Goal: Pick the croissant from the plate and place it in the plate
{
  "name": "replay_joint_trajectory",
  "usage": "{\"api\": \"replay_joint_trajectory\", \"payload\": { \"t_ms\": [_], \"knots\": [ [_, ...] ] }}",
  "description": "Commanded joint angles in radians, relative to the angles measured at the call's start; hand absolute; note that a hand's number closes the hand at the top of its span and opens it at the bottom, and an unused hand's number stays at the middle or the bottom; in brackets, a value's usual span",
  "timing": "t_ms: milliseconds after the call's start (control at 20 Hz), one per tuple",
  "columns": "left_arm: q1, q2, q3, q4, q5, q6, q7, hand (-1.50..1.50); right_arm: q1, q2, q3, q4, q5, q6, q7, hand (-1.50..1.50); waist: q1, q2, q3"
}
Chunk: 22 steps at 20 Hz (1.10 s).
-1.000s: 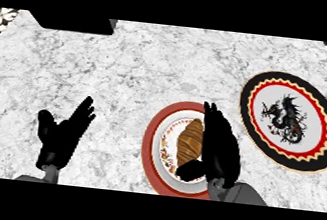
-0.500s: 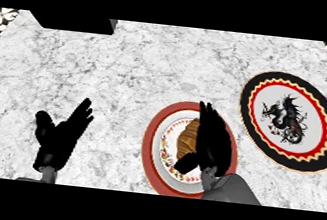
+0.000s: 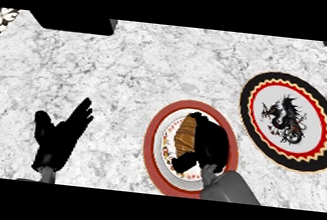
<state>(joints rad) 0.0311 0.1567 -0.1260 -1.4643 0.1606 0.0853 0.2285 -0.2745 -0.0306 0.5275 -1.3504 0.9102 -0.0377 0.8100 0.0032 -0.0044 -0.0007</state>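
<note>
Clearly the grasp is the step in hand. The right hand [image 3: 211, 147] comes in from the lower edge and lies over the right half of the red-rimmed plate [image 3: 150, 141], just right of the frame's centre and low. Its fingers are curled over the croissant [image 3: 184, 137], and what looks like the thumb tucks in at the pastry's lower end, so the hand seems to have closed round it. From this steep angle I cannot tell whether the croissant rests on the plate or has been raised off it. Only its brown left flank shows; the rest is hidden under the hand.

The left hand [image 3: 59, 136] rests at the lower left of the frame, open with fingers up, on the marble desk [image 3: 126, 68] and well apart from both plates.

The goal appears to be the dragon plate [image 3: 312, 105], at the right of the frame, a little higher than the red-rimmed one and just beside it, their rims close but apart.

If the hold is sound, the next move calls for a lift straight up to clear the red rim. A short carry toward the upper right should follow. Then comes a lowering onto the middle of the dragon plate, where the hand opens. The croissant's tapered ends could let it slip or turn during the carry.
</note>
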Motion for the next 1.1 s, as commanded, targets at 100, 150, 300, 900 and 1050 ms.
{"api": "replay_joint_trajectory", "payload": {
  "t_ms": [100, 150, 300, 900, 1050],
  "knots": [
    [0.002, -0.042, 0.002, 0.012, -0.048, 0.02, -0.015, 0.0, 0.047, 0.013, 0.004, 0.003, 0.098, -0.001, -0.047, 1.5, -0.002, 0.004, 0.001],
    [0.014, -0.017, 0.014, -0.023, -0.031, -0.007, 0.009, 0.0, 0.083, -0.003, 0.018, -0.021, 0.114, -0.009, -0.053, 1.5, -0.002, 0.004, 0.001],
    [0.001, -0.027, 0.009, 0.013, -0.027, -0.002, 0.017, 0.0, 0.042, 0.021, 0.037, -0.055, 0.194, -0.15, -0.051, 1.5, -0.004, 0.003, 0.001],
    [-0.043, -0.026, -0.017, -0.001, -0.044, -0.012, 0.006, 0.0, -0.442, -0.109, -0.534, 0.232, 0.515, -0.309, 0.528, 1.5, 0.068, 0.041, -0.006],
    [-0.05, -0.036, -0.023, 0.002, -0.039, -0.016, -0.002, 0.0, -0.51, -0.136, -0.607, 0.258, 0.61, -0.33, 0.578, 1.5, 0.087, 0.048, -0.006]
  ]
}}
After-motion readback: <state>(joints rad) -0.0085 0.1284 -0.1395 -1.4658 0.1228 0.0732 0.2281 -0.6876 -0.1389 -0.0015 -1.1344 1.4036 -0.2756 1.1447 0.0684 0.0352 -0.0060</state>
